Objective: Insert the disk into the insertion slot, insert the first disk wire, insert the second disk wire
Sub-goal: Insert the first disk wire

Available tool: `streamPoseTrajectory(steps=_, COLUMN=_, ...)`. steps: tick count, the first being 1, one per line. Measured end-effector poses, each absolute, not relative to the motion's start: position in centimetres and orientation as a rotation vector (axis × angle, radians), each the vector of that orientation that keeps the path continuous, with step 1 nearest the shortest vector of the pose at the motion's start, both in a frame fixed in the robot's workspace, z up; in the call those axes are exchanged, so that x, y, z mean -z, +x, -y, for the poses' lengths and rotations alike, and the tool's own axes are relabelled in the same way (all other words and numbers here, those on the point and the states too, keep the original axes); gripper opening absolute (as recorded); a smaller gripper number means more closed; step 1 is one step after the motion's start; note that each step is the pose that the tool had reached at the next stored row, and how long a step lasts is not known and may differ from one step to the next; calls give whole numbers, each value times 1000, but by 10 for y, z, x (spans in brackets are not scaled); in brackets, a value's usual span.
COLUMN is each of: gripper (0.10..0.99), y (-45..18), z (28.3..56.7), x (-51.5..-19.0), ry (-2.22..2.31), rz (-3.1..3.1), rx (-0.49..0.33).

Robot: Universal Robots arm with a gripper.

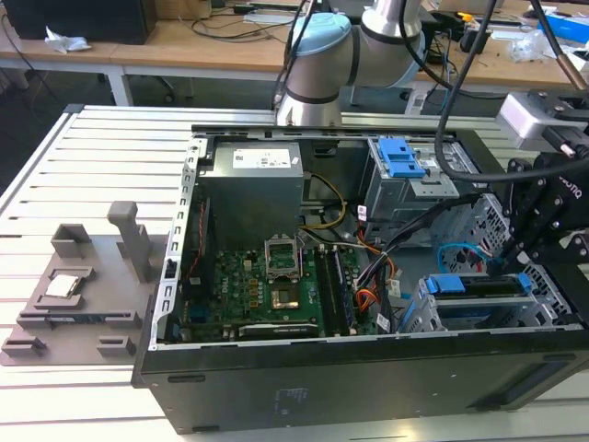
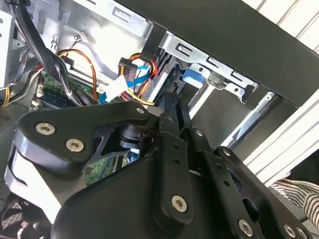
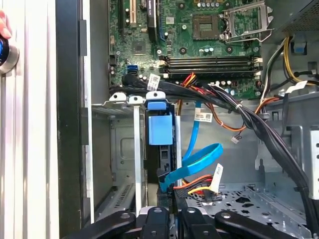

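Note:
The disk [image 1: 479, 284], silver in its bright blue carrier, sits inside the insertion slot [image 1: 428, 311], the low grey perforated cage at the case's front corner on the exterior view's right. In the first wrist view the carrier's blue end [image 3: 160, 128] shows between the cage rails. My black gripper [image 1: 515, 262] hangs right at the disk's rear edge. It also appears in both wrist views [image 3: 173, 219] [image 2: 172, 107]. A blue flat wire [image 3: 199, 160] loops down to that edge. A black plug with red, yellow and black wires [image 3: 197, 190] lies beside it on the perforated floor.
A taller grey cage with a blue ribbed latch [image 1: 401, 158] stands behind. A thick black cable bundle [image 3: 249, 119] crosses above the motherboard [image 1: 267, 285]. The case's black side wall [image 1: 368, 378] is close by. A hand [image 3: 4, 24] rests at the table's edge.

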State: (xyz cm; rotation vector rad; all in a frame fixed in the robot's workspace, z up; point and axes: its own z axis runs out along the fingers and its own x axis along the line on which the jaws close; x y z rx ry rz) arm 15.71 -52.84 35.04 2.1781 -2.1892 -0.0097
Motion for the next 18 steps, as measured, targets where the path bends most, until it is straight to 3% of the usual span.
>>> streamPoseTrajectory(steps=18, gripper=165, y=163, z=528, x=-337, ry=2135, rz=2231, rx=11)
